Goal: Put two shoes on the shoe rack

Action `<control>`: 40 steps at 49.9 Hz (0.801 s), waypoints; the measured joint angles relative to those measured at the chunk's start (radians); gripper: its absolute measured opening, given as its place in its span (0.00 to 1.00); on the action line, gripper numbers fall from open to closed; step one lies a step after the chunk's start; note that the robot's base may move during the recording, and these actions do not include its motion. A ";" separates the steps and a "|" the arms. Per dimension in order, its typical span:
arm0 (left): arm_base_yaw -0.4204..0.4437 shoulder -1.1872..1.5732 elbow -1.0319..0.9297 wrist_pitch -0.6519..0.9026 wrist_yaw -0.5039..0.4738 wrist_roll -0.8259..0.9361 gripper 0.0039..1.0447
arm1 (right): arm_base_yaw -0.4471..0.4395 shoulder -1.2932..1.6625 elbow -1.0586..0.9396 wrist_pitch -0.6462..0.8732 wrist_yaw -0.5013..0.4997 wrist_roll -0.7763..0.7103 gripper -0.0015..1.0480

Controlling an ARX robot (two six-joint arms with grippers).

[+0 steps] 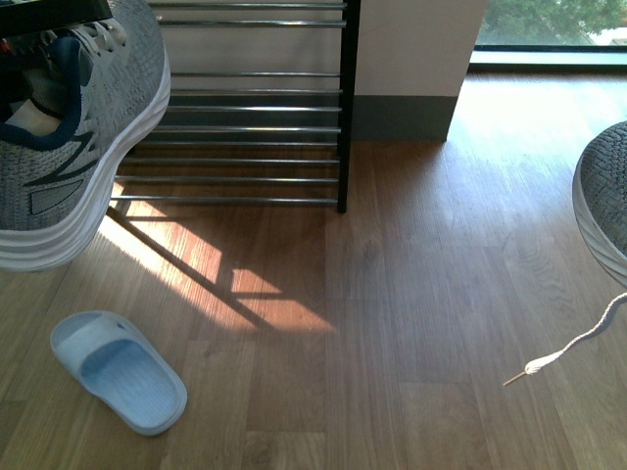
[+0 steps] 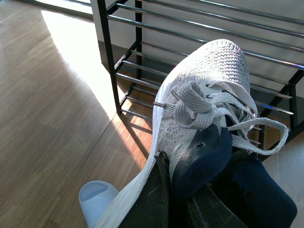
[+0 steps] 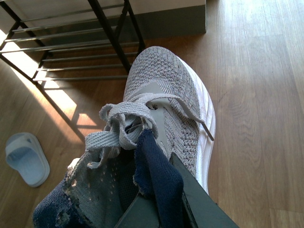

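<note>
Since the left end effector (image 2: 187,194) and the right end effector (image 3: 159,204) each clamp a grey sneaker by its navy collar, lifting looks done. The left sneaker (image 1: 93,127) hangs just before the shoe rack (image 1: 343,117), and the right sneaker (image 1: 605,196) hangs above the floor (image 1: 392,294) further off. Neither rests on a bar yet.

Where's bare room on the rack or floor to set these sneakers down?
The shoe rack bars show bare from the left-side sneaker across to the black end frame. The floor between the blue slide and the right-side sneaker is open. It is tight only beside the slide.
</note>
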 joint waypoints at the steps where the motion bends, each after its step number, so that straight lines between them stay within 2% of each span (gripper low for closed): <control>1: 0.000 0.000 0.000 0.000 0.000 0.000 0.01 | 0.000 0.000 0.000 0.000 0.000 0.000 0.01; 40: 0.001 0.002 0.000 0.000 0.001 0.000 0.01 | 0.000 0.000 0.000 0.000 -0.001 0.000 0.01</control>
